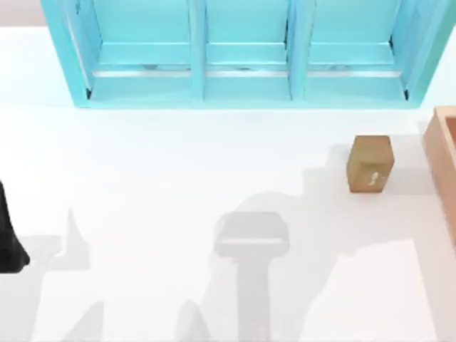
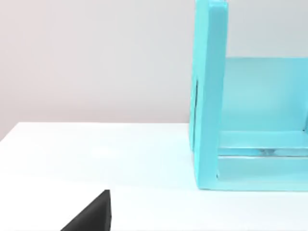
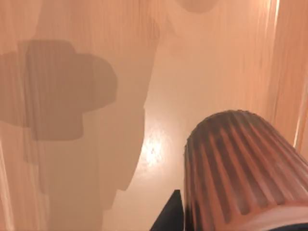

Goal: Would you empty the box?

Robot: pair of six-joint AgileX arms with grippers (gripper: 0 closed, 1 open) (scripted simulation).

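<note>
1. At the right edge of the table, the box stands partly out of the top view; one light wooden wall and a strip of its darker inside show.
2. Just left of the box, apart from it, a small brown carton with a white mark on its front stands upright on the table.
3. Along the far side of the table stands a turquoise shelf with three open bays.
4. The left arm sits at the table's left edge, well apart from the carton and the box. Its wrist view looks across the bare table to one end wall of the shelf. A dark finger shows at that view's edge; whether the left gripper is apart or together cannot be told.
5. The right wrist view looks down onto the wooden floor of the box, with a wall rising at one side.
6. A ribbed reddish-brown round object lies close under the right wrist camera, inside the box.
7. A dark part of the right gripper shows beside the ribbed object, touching or nearly so. Whether this gripper is apart, together or clamped on the object cannot be told.
8. Arm shadows fall on the box floor and on the table.
</note>
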